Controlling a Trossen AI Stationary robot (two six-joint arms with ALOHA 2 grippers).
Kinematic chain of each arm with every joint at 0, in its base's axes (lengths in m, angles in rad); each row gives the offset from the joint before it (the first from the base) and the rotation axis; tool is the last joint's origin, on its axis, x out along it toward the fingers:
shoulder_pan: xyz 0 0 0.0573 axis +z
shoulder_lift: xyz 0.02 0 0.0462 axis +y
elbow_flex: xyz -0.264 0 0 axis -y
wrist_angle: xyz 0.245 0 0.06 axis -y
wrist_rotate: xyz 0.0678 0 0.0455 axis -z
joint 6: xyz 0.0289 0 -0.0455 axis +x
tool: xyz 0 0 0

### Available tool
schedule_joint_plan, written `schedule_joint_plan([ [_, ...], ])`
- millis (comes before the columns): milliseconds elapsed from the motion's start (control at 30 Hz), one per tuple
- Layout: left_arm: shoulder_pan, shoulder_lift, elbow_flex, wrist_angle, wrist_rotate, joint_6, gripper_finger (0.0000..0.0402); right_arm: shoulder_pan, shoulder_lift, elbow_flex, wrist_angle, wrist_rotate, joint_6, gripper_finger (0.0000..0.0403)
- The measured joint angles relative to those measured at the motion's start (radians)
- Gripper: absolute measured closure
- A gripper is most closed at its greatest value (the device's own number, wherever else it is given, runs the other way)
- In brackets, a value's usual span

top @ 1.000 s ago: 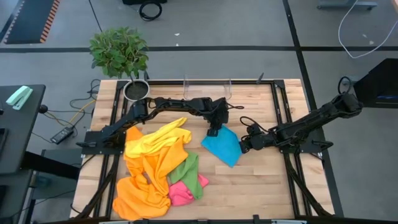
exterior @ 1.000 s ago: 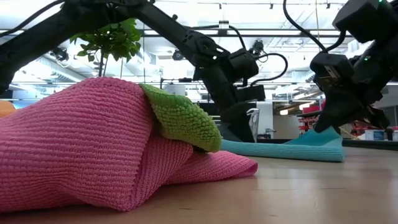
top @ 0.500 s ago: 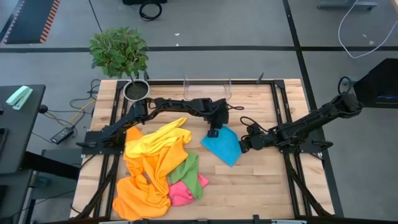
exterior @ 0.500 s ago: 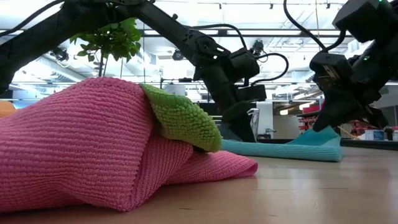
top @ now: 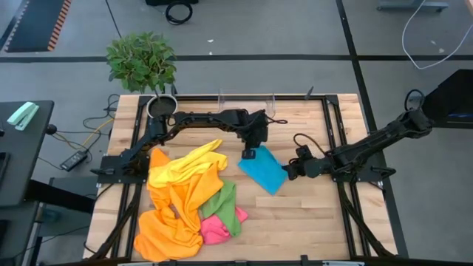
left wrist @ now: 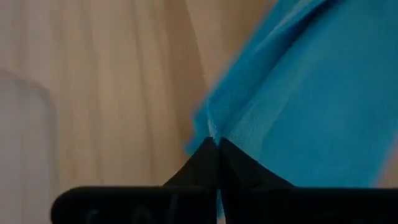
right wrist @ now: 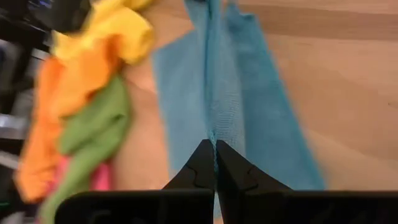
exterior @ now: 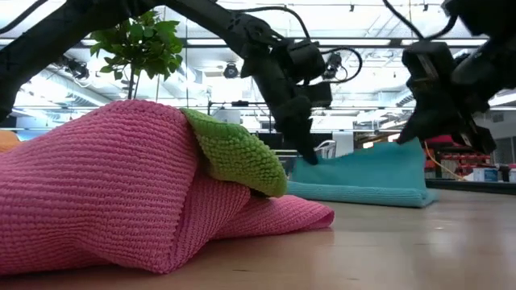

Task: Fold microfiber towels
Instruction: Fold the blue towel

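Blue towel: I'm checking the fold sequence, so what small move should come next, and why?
Probably carry the lifted edge across. The left gripper and right gripper are each shut on an edge of the blue towel, raised off the table in the low view.

The left end effector (top: pixel 250 154) is clamped shut, fingertips pressed together, at the end of a dark arm stretched long and low across the counter. Facing it at a short gap, the right end effector (top: pixel 293 167) is likewise pinched closed, its dark arm extended leftward.
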Motion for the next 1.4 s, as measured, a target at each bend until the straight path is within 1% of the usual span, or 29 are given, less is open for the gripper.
schedule_joint_plan([
  [133, -0.01, -0.001, 0.001, -0.108, 0.064, -0.007, 0.0389, 0.045, 0.014, 0.039, 0.043, 0.03, 0.038, 0.0398],
  [333, -0.034, -0.039, 0.001, -0.191, 0.108, -0.033, 0.0395, 0.119, 0.112, 0.121, 0.049, 0.058, 0.085, 0.0398],
  [500, -0.063, -0.081, 0.001, -0.274, 0.107, -0.044, 0.0388, 0.167, 0.215, 0.205, 0.048, 0.066, 0.106, 0.0398],
  [667, -0.093, -0.122, 0.001, -0.37, 0.109, -0.069, 0.0395, 0.198, 0.285, 0.275, 0.048, 0.073, 0.115, 0.0398],
  [767, -0.117, -0.135, 0.002, -0.412, 0.12, -0.101, 0.039, 0.212, 0.298, 0.293, 0.047, 0.073, 0.123, 0.0398],
  [867, -0.148, -0.142, 0.002, -0.473, 0.171, -0.112, 0.0387, 0.235, 0.303, 0.302, 0.049, 0.074, 0.152, 0.0398],
  [1000, -0.198, -0.143, 0.002, -0.529, 0.228, -0.111, 0.0395, 0.275, 0.306, 0.311, 0.065, 0.077, 0.201, 0.0398],
  [1067, -0.22, -0.143, 0.003, -0.534, 0.248, -0.105, 0.0393, 0.29, 0.319, 0.311, 0.087, 0.077, 0.223, 0.0398],
  [1167, -0.237, -0.143, 0.003, -0.525, 0.245, -0.094, 0.0385, 0.305, 0.344, 0.31, 0.095, 0.088, 0.26, 0.0398],
  [1233, -0.238, -0.143, 0.002, -0.51, 0.237, -0.079, 0.0387, 0.307, 0.359, 0.31, 0.084, 0.092, 0.275, 0.0398],
  [1300, -0.231, -0.143, 0.001, -0.478, 0.203, -0.071, 0.0394, 0.305, 0.372, 0.31, 0.061, 0.094, 0.292, 0.0398],
  [1400, -0.205, -0.139, 0.0, -0.398, 0.16, -0.066, 0.0394, 0.303, 0.384, 0.309, -0.024, 0.1, 0.341, 0.0398],
])
